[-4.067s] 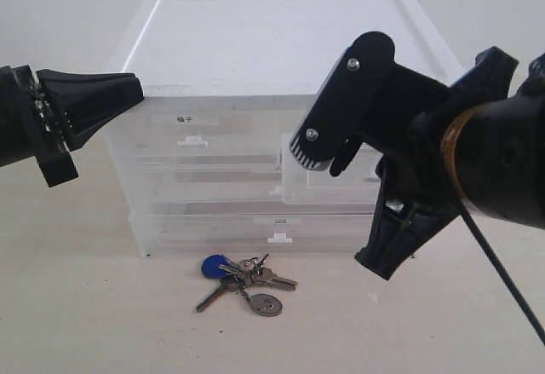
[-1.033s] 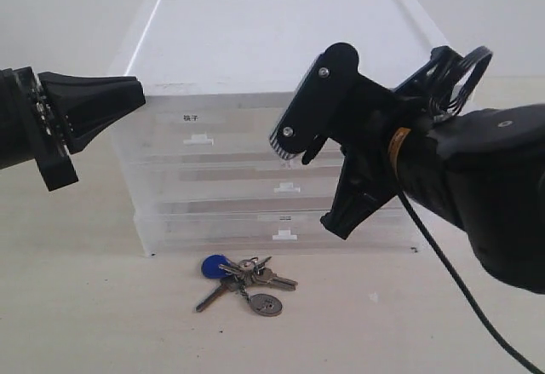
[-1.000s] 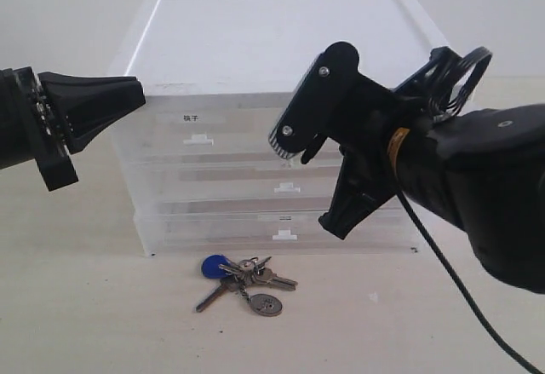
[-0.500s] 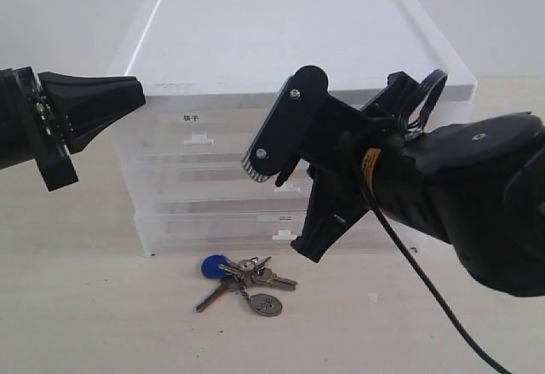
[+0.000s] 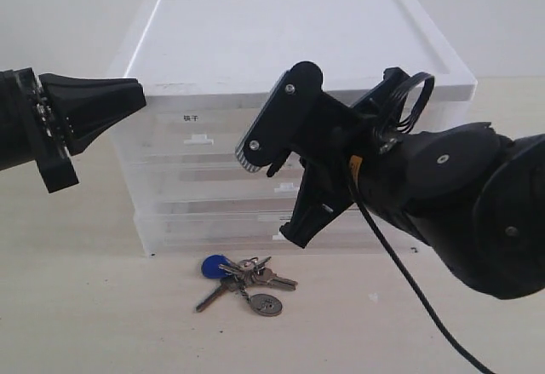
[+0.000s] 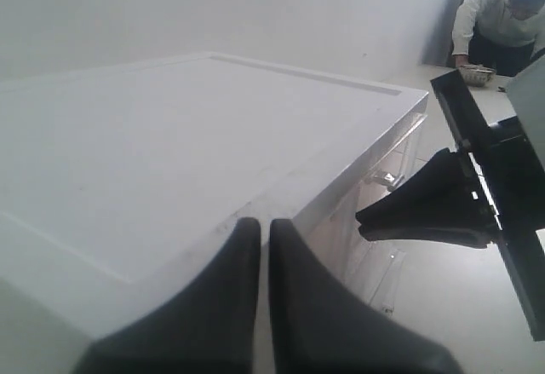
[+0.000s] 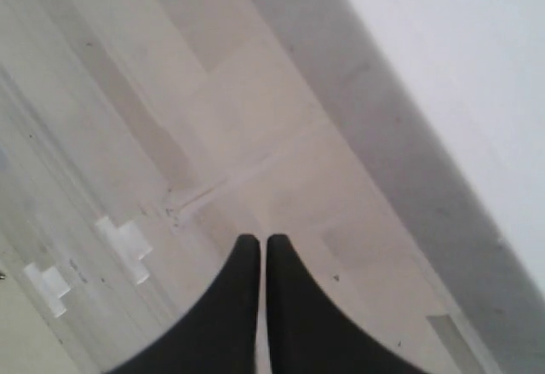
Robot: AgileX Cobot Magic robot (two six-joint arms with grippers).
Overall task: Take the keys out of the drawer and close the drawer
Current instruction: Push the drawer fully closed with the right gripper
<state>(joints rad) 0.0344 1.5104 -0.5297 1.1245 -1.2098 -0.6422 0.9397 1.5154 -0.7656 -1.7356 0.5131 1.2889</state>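
The keys lie on the table in front of the drawer unit, blue tag to the left and metal disc nearest the camera. The drawer, the right half-width one in the top row, sits pushed in flush. In the exterior view my right arm hides most of it. My right gripper is shut and empty, its tips pointing at the drawer front close to the divider between the two half drawers. I cannot tell whether they touch. My left gripper is shut and empty beside the unit's upper left corner.
The translucent drawer unit has a white top, a labelled left half drawer and full-width drawers below. A black cable hangs from my right arm. A person bends over in the far background.
The drawer that stuck out four seconds ago is now flush. My right gripper has swung left across the unit's front over the last few seconds. Left gripper and keys have not moved.
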